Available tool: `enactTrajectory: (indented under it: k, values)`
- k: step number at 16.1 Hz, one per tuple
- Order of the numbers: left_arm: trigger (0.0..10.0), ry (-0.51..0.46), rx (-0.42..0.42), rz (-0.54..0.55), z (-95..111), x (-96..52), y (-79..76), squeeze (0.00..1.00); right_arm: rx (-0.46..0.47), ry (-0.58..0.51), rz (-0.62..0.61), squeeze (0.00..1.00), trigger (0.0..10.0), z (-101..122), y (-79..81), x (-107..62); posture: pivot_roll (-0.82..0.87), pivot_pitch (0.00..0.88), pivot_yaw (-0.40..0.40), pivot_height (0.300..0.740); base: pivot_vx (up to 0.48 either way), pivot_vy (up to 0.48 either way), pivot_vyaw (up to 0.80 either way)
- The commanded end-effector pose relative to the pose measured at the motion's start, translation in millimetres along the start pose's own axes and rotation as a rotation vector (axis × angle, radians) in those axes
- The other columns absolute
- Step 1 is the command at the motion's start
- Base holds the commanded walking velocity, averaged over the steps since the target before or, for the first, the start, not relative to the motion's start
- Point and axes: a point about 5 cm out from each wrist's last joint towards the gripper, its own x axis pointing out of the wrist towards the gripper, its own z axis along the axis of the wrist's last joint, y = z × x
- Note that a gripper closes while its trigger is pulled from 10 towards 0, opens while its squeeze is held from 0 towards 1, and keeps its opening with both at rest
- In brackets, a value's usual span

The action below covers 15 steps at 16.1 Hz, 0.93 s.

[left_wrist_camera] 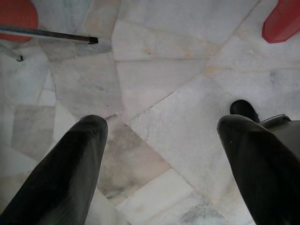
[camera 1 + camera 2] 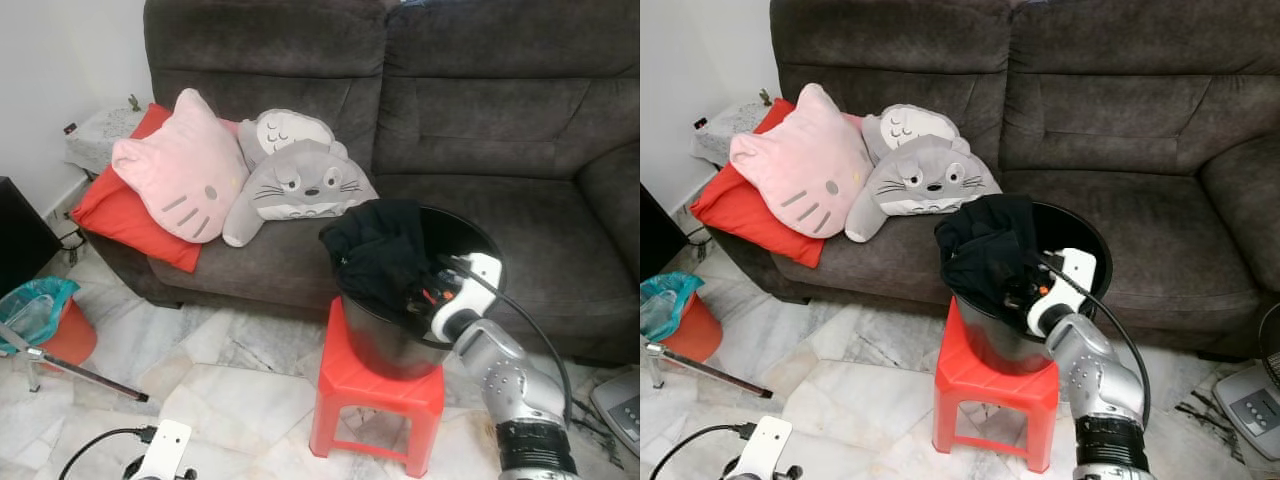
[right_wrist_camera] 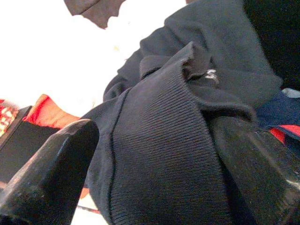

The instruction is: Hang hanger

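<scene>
A black bucket (image 2: 482, 238) stands on a red plastic stool (image 2: 348, 378) in front of the sofa. A black knitted garment (image 2: 380, 250) is heaped over the bucket's left rim, with something red and orange showing beneath it. My right gripper (image 2: 425, 290) reaches into the bucket from the right. In the right wrist view its fingers (image 3: 51, 173) stand wide apart, open, with a fold of the dark garment (image 3: 159, 154) between them. My left gripper (image 1: 161, 154) hangs open low over the marble floor.
A dark grey sofa (image 2: 500, 120) holds a pink cat cushion (image 2: 180, 180), a grey Totoro cushion (image 2: 295, 185) and a red pillow (image 2: 115, 210). A red bin with a teal bag (image 2: 45, 315) and a metal stand leg (image 2: 85, 375) are at the left. A white appliance (image 2: 620, 405) sits far right.
</scene>
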Motion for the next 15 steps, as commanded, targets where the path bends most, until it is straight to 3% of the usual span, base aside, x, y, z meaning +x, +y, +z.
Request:
enactTrajectory:
  k: [1, 7, 12, 15]
  values:
    - [10.0, 0.018, 0.013, 0.007, -4, -0.6, 3.3, 0.00, 0.001, 0.002, 0.029, 0.00, 10.0, 0, 4.3, 3.7, -0.18, 0.000, 0.085, 0.732, 0.000, 0.000, 0.00]
    - [10.0, 0.016, 0.019, 0.008, -3, -0.5, 3.7, 0.00, 0.005, 0.010, 0.092, 0.00, 10.0, -3, 13.3, 9.8, -0.17, 0.000, 0.087, 0.732, 0.000, 0.000, 0.00]
    - [10.0, 0.013, 0.037, 0.005, -2, -0.4, 3.8, 0.00, -0.004, -0.030, 0.212, 0.00, 10.0, 3, 33.6, 15.3, -0.17, 0.000, 0.088, 0.732, 0.000, 0.000, 0.00]
    - [10.0, 0.013, 0.035, 0.005, -2, -0.4, 3.6, 0.00, 0.011, -0.031, 0.158, 0.00, 10.0, 1, 28.7, 16.7, -0.17, 0.000, 0.087, 0.732, 0.000, 0.000, 0.00]
